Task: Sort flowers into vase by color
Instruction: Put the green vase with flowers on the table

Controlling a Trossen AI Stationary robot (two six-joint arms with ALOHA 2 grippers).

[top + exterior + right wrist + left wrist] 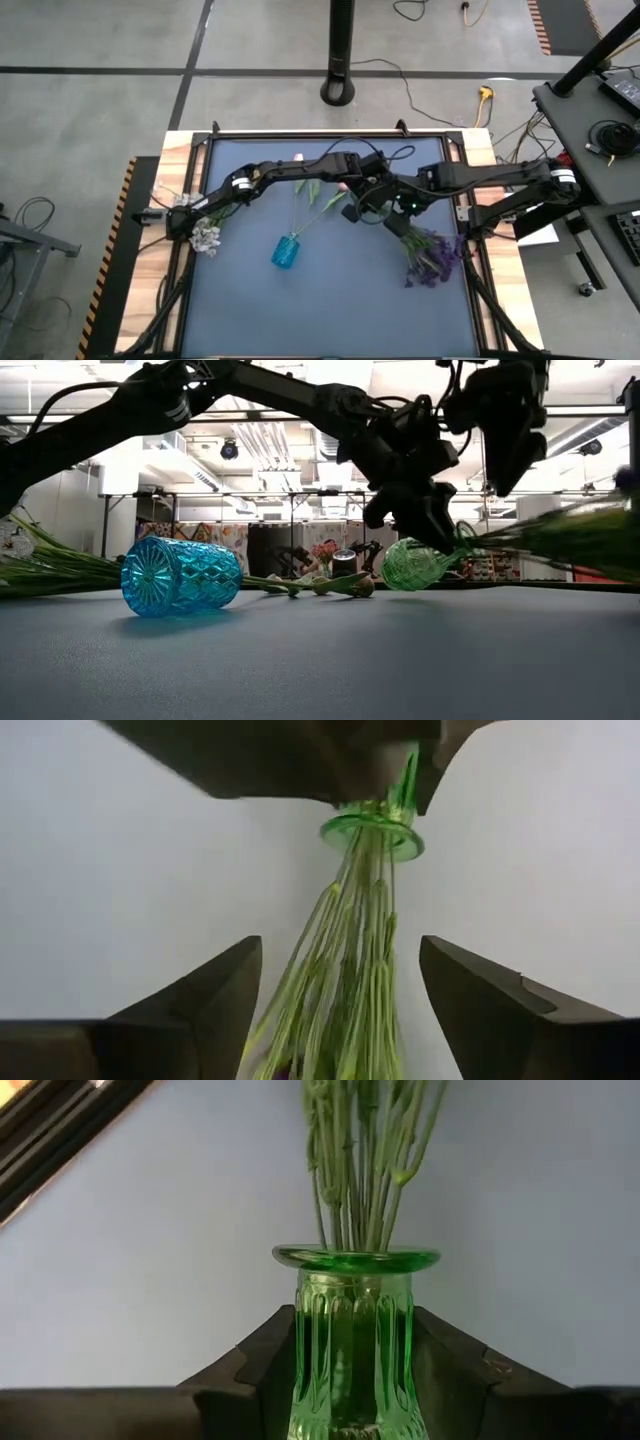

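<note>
A green glass vase [352, 1350] lies tilted near the table's middle with my left gripper [352, 1318] shut on it. The green stems [360, 1160] of the dark purple blooms [432, 258] run into its mouth [375, 832], and the blooms lie on the mat toward the right. My right gripper [340, 950] is open and raised over these stems [350, 990], with a finger on either side and clear of them. A blue vase [285, 250] lies on its side. Pink tulip stems [320, 195] lie behind it. White-lavender sprigs [205, 236] lie at the left edge. My left gripper pinches the green vase by its ribbed neck [352, 1295], just below the flared rim, one finger [255, 1365] on each side. In the low view the vase [412, 565] lies near level with its mouth toward the table's right. Whether its body rests on the mat cannot be told.
Both arms meet over the middle of the dark mat [340, 310]. The blue vase [180, 575] lies toward the left with the tulips [320, 585] behind it. A raised frame [470, 200] borders the mat. Bare mat lies along the near side.
</note>
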